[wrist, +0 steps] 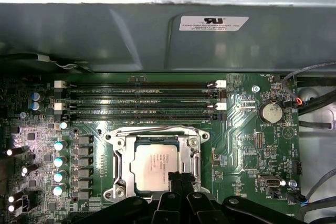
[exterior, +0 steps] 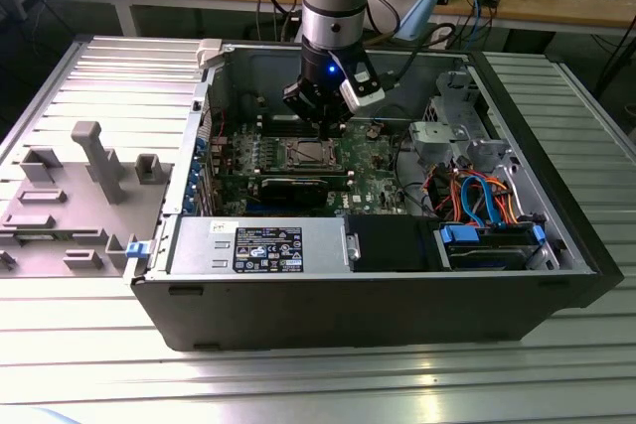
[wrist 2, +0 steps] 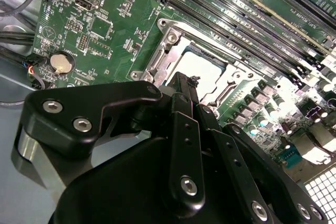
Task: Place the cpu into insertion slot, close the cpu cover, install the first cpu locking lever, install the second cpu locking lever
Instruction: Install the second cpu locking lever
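Note:
The cpu (wrist: 154, 163) lies flat in the insertion slot (exterior: 303, 154) on the green board, its silver-grey top showing in both wrist views. Around it the cpu cover (wrist: 118, 165) lies down flat, with the chip seen through its square opening. The cpu (wrist 2: 203, 65) and the cover (wrist 2: 161, 56) sit just beyond my black fingers. My gripper (wrist: 181, 178) hangs just above the socket's edge, its fingertips drawn together with nothing between them. In the exterior view my gripper (exterior: 323, 126) is inside the open computer case, over the socket. Whether the thin metal locking levers beside the cover are latched I cannot tell.
Narrow memory slots (wrist: 139, 100) run beside the socket. A coin battery (wrist: 271, 112) and cables lie on the board's other side. A long black card (exterior: 298, 186), the power supply (exterior: 263, 245) and drive cages with cables (exterior: 477, 196) surround the board. The case wall (wrist: 157, 35) rises close behind.

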`<state>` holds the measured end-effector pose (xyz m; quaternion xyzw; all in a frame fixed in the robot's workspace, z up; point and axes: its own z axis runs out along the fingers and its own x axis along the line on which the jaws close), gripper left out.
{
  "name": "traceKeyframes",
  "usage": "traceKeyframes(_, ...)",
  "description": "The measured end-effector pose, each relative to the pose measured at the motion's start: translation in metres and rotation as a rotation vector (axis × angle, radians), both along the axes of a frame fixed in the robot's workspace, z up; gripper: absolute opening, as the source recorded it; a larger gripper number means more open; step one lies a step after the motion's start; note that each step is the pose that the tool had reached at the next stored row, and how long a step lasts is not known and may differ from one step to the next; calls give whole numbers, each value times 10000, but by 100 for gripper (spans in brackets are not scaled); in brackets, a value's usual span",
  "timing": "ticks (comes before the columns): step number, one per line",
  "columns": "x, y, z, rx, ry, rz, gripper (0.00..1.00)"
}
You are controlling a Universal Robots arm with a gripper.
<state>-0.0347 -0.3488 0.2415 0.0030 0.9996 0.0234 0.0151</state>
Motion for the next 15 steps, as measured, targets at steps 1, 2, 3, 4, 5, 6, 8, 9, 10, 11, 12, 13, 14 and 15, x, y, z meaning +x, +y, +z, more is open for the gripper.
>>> traceKeyframes(1,0,-13,0,1,2,-3,11)
traceKeyframes(2,0,-51,-1,2,4,-2,11)
traceKeyframes(3,0,-72,0,1,5,-3,11)
traceKeyframes(4,0,-91,0,0,7,-3,11)
traceKeyframes(5,1,-121,0,0,9,-2,11)
traceKeyframes(6,2,-135,-1,1,12,-3,11)
traceKeyframes(8,5,-147,-1,1,23,-2,11)
traceKeyframes(9,8,-149,-1,2,31,-3,11)
traceKeyframes(10,9,-150,-1,2,38,-3,11)
traceKeyframes(11,11,-150,0,1,53,-2,11)
traceKeyframes(12,11,-151,8,-3,78,-3,11)
traceKeyframes(13,11,-151,18,0,88,-4,11)
traceKeyframes(14,11,-151,29,1,95,-4,11)
traceKeyframes(15,11,-151,41,0,102,-3,11)
